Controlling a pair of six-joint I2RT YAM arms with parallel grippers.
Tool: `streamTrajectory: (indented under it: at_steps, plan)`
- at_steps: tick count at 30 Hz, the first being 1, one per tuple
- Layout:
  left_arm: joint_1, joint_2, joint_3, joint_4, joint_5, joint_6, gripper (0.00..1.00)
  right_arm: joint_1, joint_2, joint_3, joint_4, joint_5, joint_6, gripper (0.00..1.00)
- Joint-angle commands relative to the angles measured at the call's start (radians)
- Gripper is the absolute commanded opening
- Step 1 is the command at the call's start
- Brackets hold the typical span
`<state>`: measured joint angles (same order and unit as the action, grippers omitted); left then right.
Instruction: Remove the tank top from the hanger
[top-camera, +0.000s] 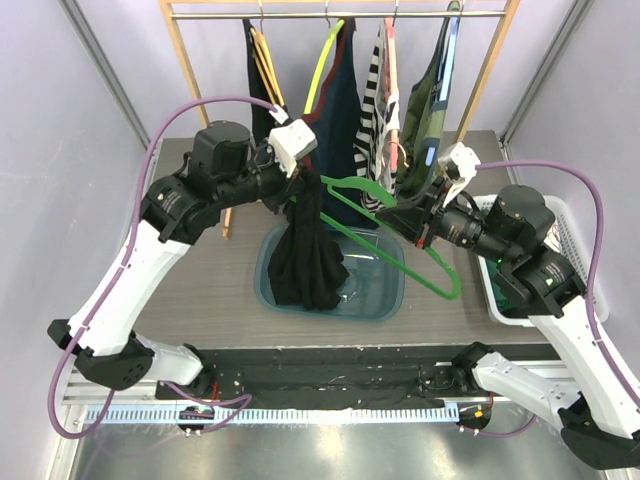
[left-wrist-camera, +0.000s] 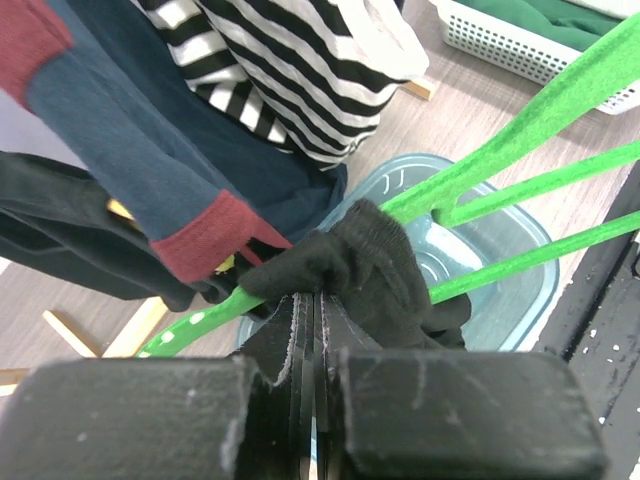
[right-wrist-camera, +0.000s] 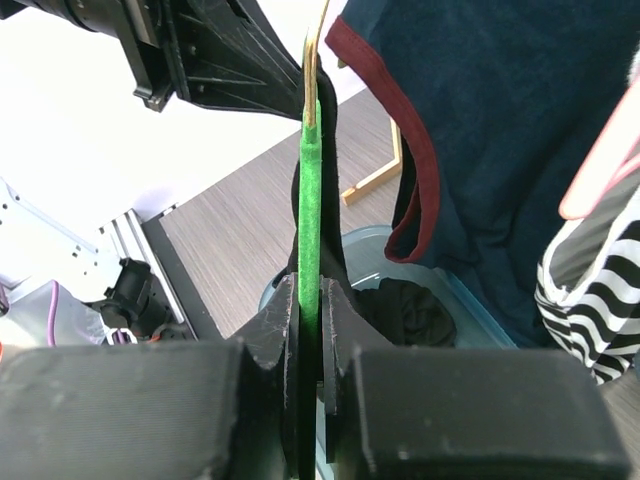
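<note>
A black tank top (top-camera: 308, 250) hangs down into a blue tub (top-camera: 385, 290) at the table's middle. Its top still drapes over the green hanger (top-camera: 400, 245), which slants from upper left to lower right. My left gripper (top-camera: 298, 172) is shut on the black fabric at its top; the left wrist view shows the cloth (left-wrist-camera: 345, 275) bunched over the hanger bar (left-wrist-camera: 500, 165) just beyond my pads. My right gripper (top-camera: 412, 212) is shut on the hanger; the right wrist view shows the green bar (right-wrist-camera: 310, 230) edge-on between my fingers.
A wooden clothes rack (top-camera: 335, 14) stands behind with several garments: black, navy with red trim (top-camera: 335, 105), striped (top-camera: 378, 95), camouflage. A white basket (top-camera: 560, 235) with green cloth sits at the right. A black strip runs along the near table edge.
</note>
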<state>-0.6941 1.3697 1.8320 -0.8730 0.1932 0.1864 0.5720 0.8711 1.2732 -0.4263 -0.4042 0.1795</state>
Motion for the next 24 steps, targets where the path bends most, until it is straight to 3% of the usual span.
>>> streamTrajectory:
  at_steps: [1, 10, 15, 19, 24]
  plan:
    - [0.005, -0.060, 0.059, 0.026, -0.041, 0.031, 0.00, 0.005, -0.063, -0.004, 0.046, 0.005, -0.011, 0.01]
    - [0.085, -0.119, 0.039, 0.029, -0.074, 0.056, 0.00, 0.003, -0.122, -0.002, -0.054, 0.042, -0.028, 0.01]
    - [0.097, -0.121, 0.038, 0.066, -0.161, 0.067, 0.00, 0.005, -0.170, 0.011, -0.149, 0.025, -0.035, 0.01]
    - [0.097, -0.095, 0.047, 0.091, -0.184, 0.068, 0.00, 0.003, -0.207, 0.096, -0.261, 0.076, -0.080, 0.01]
    - [0.079, 0.047, 0.217, 0.063, -0.006, -0.001, 0.00, 0.003, -0.250, 0.231, -0.324, 0.148, -0.101, 0.01]
